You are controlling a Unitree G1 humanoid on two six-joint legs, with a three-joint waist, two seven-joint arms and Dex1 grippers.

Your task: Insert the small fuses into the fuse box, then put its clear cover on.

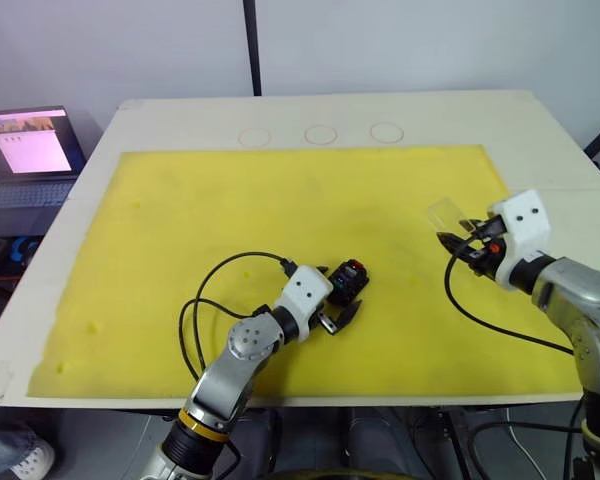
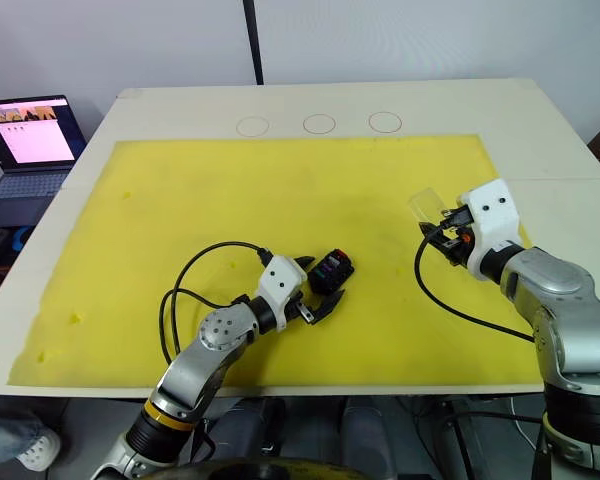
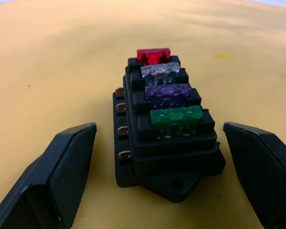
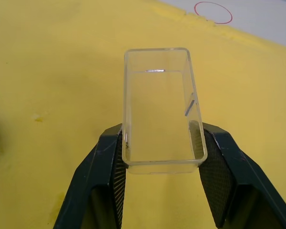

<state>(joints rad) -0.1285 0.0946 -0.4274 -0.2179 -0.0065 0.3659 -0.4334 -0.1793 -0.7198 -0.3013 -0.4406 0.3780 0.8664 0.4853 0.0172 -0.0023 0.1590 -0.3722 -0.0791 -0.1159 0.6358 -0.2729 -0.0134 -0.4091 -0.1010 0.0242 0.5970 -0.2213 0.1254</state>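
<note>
Clear cover [image 4: 159, 112] pinched in right pincer [image 4: 161, 164] — fuse box [image 3: 168, 129] filled.

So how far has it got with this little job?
The fuses look done: red, clear, purple and green ones sit in a row in the fuse box. In hand: the right gripper is shut on the clear cover. The open left gripper flanks the box. Left: fitting the cover on.

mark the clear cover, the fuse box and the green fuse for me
clear cover [image 4: 158, 109]: right wrist view, middle of its transparent inner face, between the right gripper's fingers.
fuse box [image 3: 174, 164]: left wrist view, black front wall below the fuses.
green fuse [image 3: 176, 117]: left wrist view, centre of its top, the slot nearest the camera.
</note>
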